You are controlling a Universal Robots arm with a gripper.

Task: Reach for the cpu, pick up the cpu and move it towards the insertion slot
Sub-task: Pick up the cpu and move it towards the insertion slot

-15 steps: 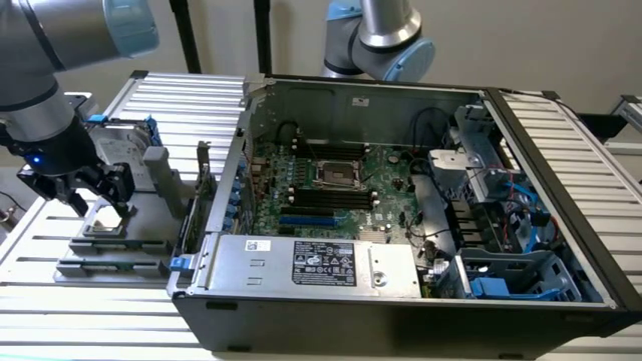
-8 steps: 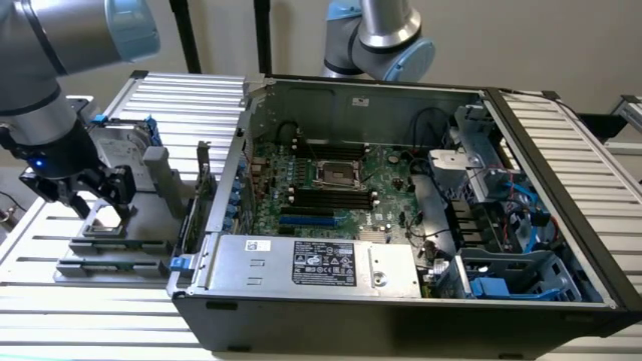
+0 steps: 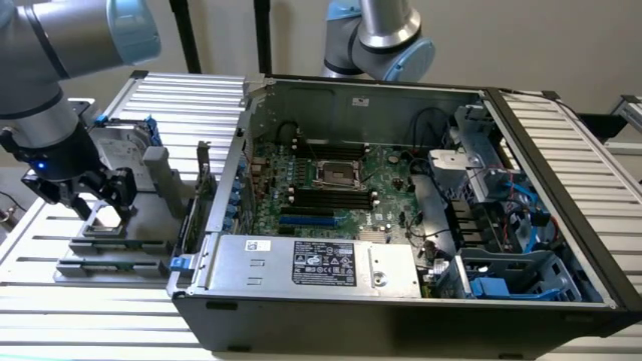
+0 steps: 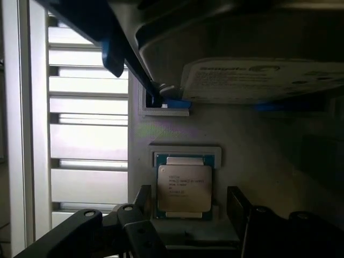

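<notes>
Black end effector (image 3: 98,207) hangs low over a grey tray (image 3: 120,252) at the exterior view's left, released: its two dark fingers (image 4: 141,200) stand apart on either side of the cpu (image 4: 184,188) with a gap showing at each flank, so nothing is grasped. That cpu lies flat in a pale-rimmed recess of the tray, metal lid up. It is nearly square; its slightly longer axis runs parallel to the finger faces, and the lines of small dark print on the lid run across from one finger toward the other, too fine to read. The lid is dull silver with a smooth sheen, set on a green-edged base.

Just beyond it on the same tray stands a hard drive (image 4: 258,80) with blue trim, its white label blurred. The tray rests on a slatted metal desk (image 3: 60,316). Well apart, toward the exterior view's right, an open dark computer case (image 3: 401,316) holds the green board with the insertion slot (image 3: 336,174), a square shiny frame around a dark centre, with long black memory slots (image 3: 331,200) just beside it
</notes>
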